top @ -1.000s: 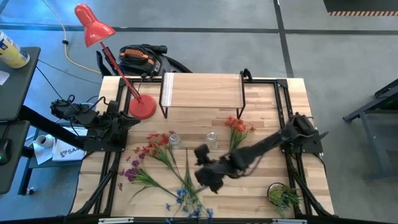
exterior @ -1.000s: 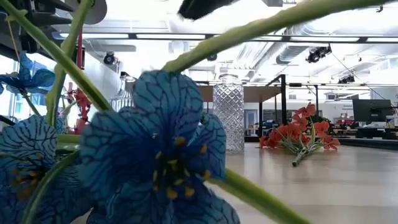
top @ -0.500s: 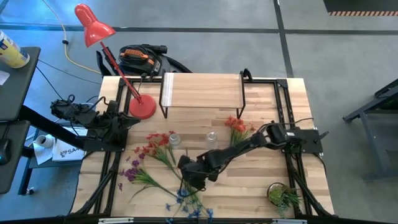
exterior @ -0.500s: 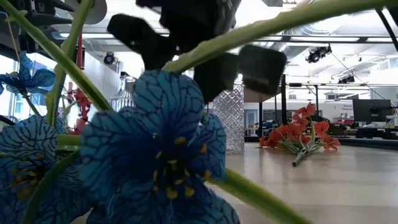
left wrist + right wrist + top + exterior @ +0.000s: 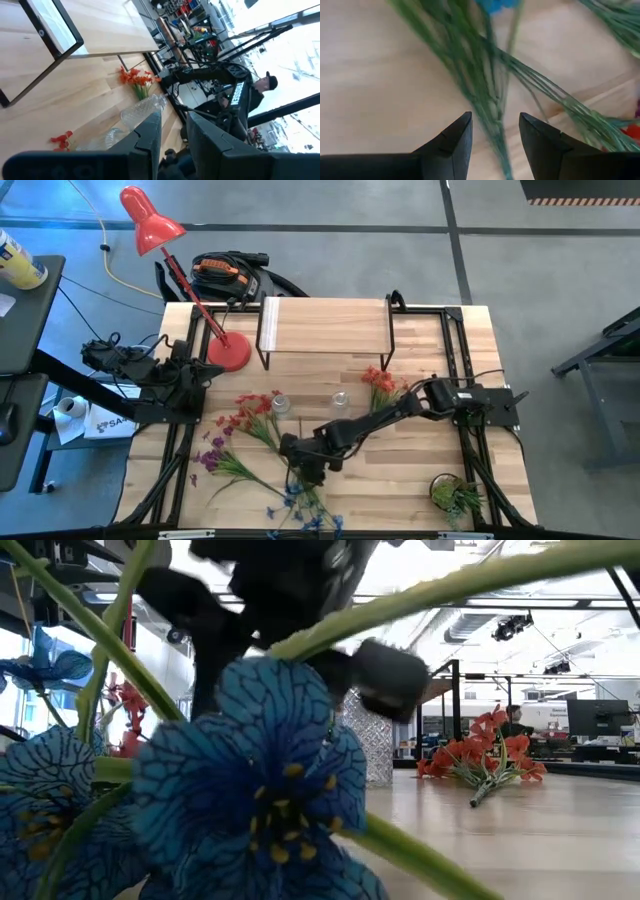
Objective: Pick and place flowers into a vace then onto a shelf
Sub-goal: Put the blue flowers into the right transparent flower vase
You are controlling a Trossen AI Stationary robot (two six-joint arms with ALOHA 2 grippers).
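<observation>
Flower sprays lie flat on the table: red (image 5: 250,410), purple (image 5: 210,460), blue (image 5: 302,502) and orange-red (image 5: 380,385). Two clear glass vases (image 5: 280,402) (image 5: 340,400) stand upright between them. The shelf (image 5: 325,330) stands at the far edge. My right gripper (image 5: 300,468) slants down over the blue spray's green stems (image 5: 490,100), open, with a finger on either side of the bundle (image 5: 495,122). In the low view, blue blossoms (image 5: 250,790) fill the front, with that gripper (image 5: 290,610) above them. My left gripper (image 5: 172,132) waits at the table's left, open and holding nothing.
A red desk lamp's base (image 5: 228,352) stands on the table left of the shelf. A small leafy plant (image 5: 455,495) sits at the near right corner. Black frame bars run along the left and right edges (image 5: 455,350). Bare wood lies between the vases and the near edge at right (image 5: 400,470).
My right gripper has come down and moved toward the table's left, rolling about its own axis, until it hangs over the blue spray's stems. Its fingers have dropped into the low view behind the blue blossoms. The flowers have not moved.
</observation>
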